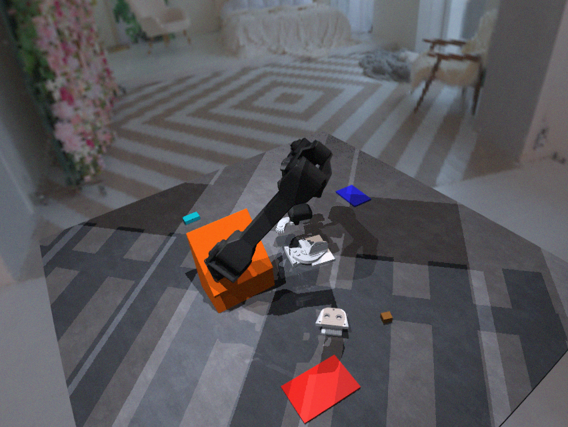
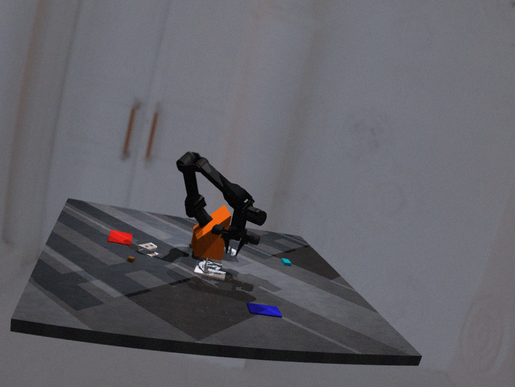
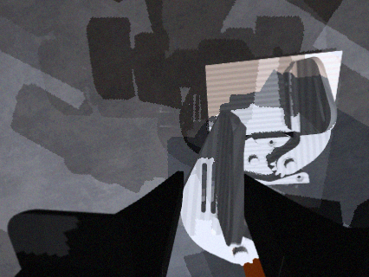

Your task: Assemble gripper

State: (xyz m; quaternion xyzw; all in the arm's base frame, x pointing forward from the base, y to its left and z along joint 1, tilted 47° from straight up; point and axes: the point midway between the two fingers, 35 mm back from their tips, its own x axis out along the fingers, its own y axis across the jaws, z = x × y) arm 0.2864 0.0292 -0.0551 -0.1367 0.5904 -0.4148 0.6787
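Note:
The white gripper base (image 1: 327, 259) (image 2: 200, 270) (image 3: 229, 84) lies on the table. One white jaw (image 1: 317, 248) (image 3: 318, 144) lies on it, its toothed end around the right-hand pin in the wrist view. The other pin (image 3: 253, 159) shows bare there. My gripper (image 2: 233, 251) (image 3: 210, 178) points down, shut on the second white jaw (image 1: 283, 224) (image 3: 195, 216). It holds this jaw above the table, beside the base and apart from it; part of the base is hidden behind it in the wrist view. The white housing plate (image 1: 332, 317) (image 2: 148, 246) lies apart, its two holes showing.
A large orange block (image 1: 220, 234) (image 2: 210, 245) stands close beside the base and the arm. A red plate (image 1: 321, 388) (image 2: 120, 237), a small brown cube (image 1: 386, 317) (image 2: 130, 259), a blue plate (image 1: 352, 195) (image 2: 264, 309) and a cyan block (image 1: 191, 217) (image 2: 286, 262) lie farther out.

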